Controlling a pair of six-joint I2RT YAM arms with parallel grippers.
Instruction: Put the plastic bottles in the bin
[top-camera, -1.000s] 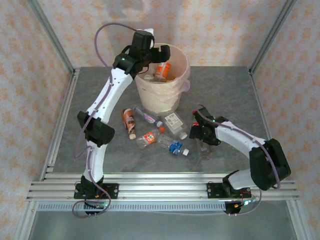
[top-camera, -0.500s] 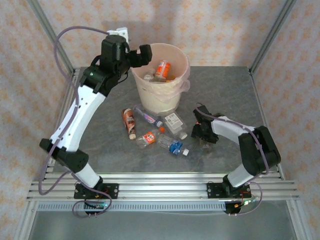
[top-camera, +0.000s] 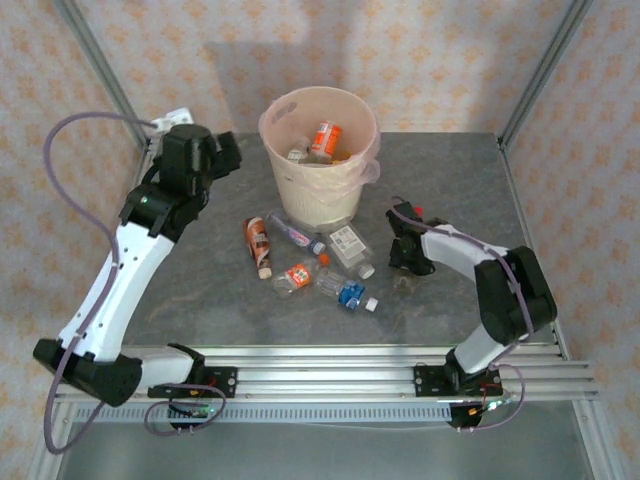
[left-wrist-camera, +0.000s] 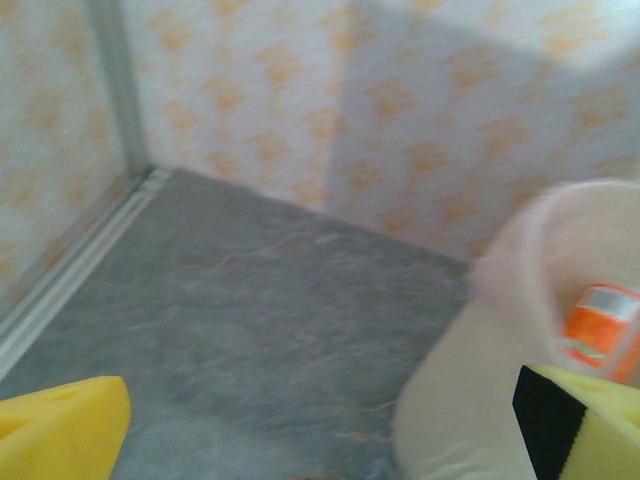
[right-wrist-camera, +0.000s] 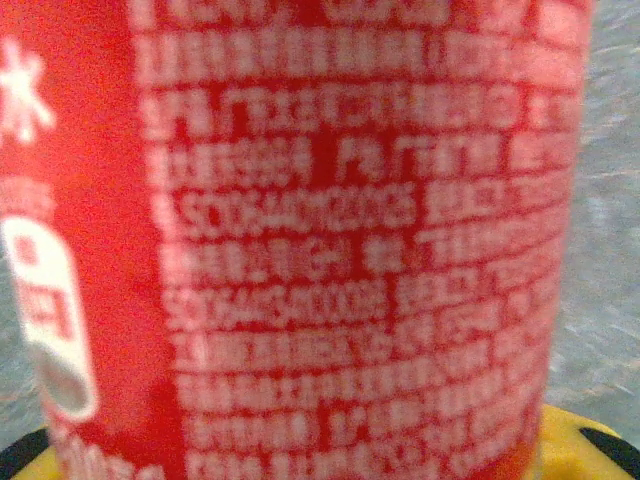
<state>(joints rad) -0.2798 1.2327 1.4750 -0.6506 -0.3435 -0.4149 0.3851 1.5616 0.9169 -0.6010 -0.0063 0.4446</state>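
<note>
Red-label bottle (right-wrist-camera: 330, 240): it sits right against my right wrist camera, between the yellow pads of the right end effector (top-camera: 408, 262). I can't tell whether it is clamped.
Worktop (top-camera: 200, 300): several loose bottles (top-camera: 348, 245) lie clustered just in front of the bin.
Bin (top-camera: 310, 200): pink-lined, with an orange bottle (top-camera: 324, 137) and others inside.
Left end effector (top-camera: 226, 152): spread wide and empty, just left of the bin.

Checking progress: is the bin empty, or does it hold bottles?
Not empty: inside the bin lies an orange-labelled bottle, with at least one more beside it.
</note>
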